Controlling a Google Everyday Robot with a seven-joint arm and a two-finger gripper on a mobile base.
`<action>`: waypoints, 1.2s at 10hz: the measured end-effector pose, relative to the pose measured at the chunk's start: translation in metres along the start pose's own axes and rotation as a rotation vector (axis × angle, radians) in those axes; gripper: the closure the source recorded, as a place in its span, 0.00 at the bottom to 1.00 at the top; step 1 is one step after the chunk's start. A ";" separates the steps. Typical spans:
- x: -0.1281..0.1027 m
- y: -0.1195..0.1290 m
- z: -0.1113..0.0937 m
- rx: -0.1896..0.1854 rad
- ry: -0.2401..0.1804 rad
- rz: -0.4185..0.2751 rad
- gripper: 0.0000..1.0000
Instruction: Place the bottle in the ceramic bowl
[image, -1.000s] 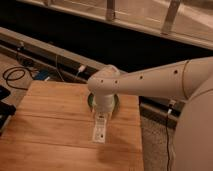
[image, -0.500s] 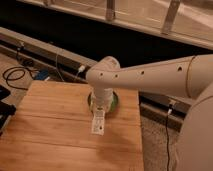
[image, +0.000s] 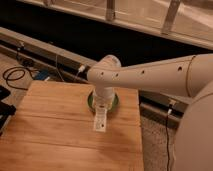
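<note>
Gripper (image: 101, 106) sits over the ceramic bowl (image: 116, 102), hidden under the wrist, so can't tell whether it's gripping. Bottle (image: 100, 121) sticks out past the bowl's near rim, over the wooden table (image: 45, 130).

Nearer ceramic bowl (image: 116, 102): gripper (image: 101, 113) fingers (image: 102, 108), bottle (image: 100, 122).

a wooden table (image: 55, 125) of pale planks carries the things. the ceramic bowl (image: 115, 103) sits on it near the far edge, right of the middle, mostly covered by the arm (image: 150, 75). the gripper (image: 101, 111) is above the bowl's near rim, though whether it's gripping can't be told, and the bottle (image: 100, 122) reaches over the wood just in front of the bowl.
</note>
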 end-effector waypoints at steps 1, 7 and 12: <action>-0.022 0.007 0.002 0.009 -0.014 -0.023 1.00; -0.134 0.012 0.052 -0.012 -0.045 -0.025 1.00; -0.141 0.010 0.060 -0.083 -0.061 -0.013 0.74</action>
